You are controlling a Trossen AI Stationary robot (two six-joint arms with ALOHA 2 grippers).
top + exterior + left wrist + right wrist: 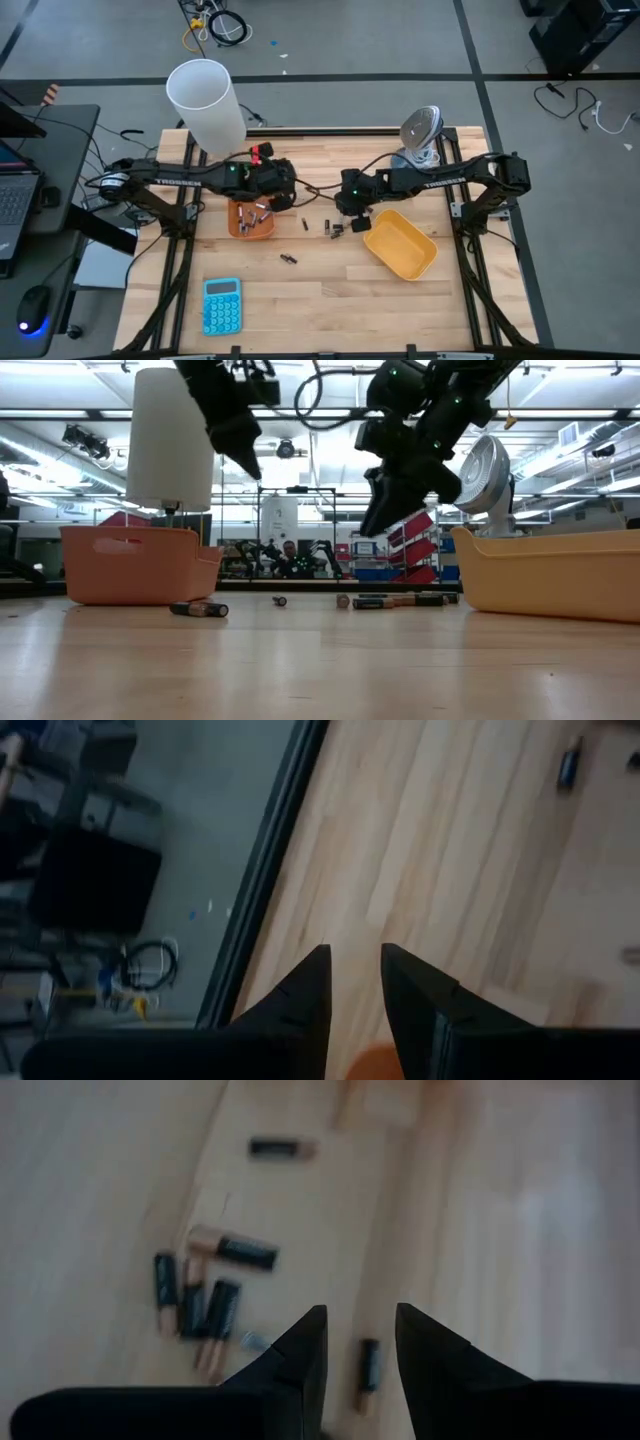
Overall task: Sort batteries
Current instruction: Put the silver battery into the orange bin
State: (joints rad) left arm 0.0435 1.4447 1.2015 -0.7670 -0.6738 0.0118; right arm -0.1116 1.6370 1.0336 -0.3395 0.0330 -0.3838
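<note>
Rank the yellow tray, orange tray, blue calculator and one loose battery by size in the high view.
1. yellow tray
2. orange tray and blue calculator, too alike to rank
3. loose battery

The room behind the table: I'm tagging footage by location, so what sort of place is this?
Probably a robotics lab or workshop. The low view shows strip lights over an open hall and red storage bins on shelving; the high view shows a laptop at a side desk and loose cables on the grey floor.
</note>
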